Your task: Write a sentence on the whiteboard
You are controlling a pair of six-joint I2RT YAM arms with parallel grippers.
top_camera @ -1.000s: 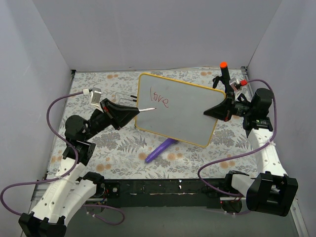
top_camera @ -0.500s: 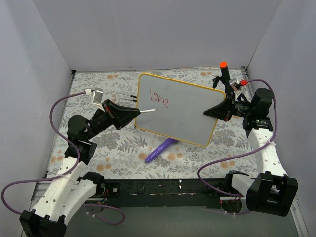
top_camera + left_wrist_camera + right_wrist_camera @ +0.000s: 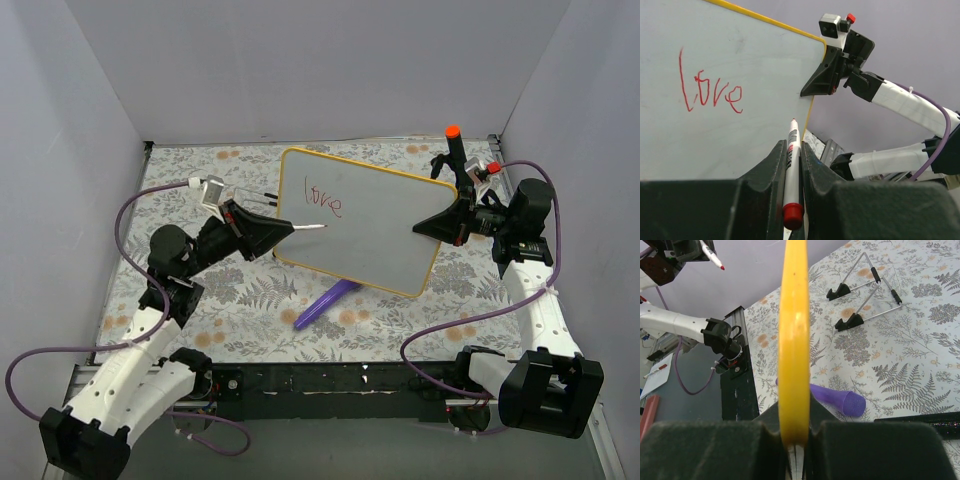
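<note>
The whiteboard (image 3: 375, 225), white with a yellow frame, is held tilted above the table. My right gripper (image 3: 432, 228) is shut on its right edge; the right wrist view shows the yellow frame (image 3: 794, 340) edge-on between the jaws. Red cursive reading "love" (image 3: 322, 199) sits at the board's upper left, also in the left wrist view (image 3: 710, 92). My left gripper (image 3: 272, 230) is shut on a red marker (image 3: 791, 165) with a red end; its tip (image 3: 322, 227) is over the board below the word.
A purple tube-shaped object (image 3: 325, 304) lies on the floral table cloth under the board, also in the right wrist view (image 3: 837, 400). A wire stand (image 3: 862, 292) with black feet stands behind the board. Grey walls enclose the table.
My left arm has moved the marker to the right, so the tip is farther over the board. The board and right arm have not moved.
</note>
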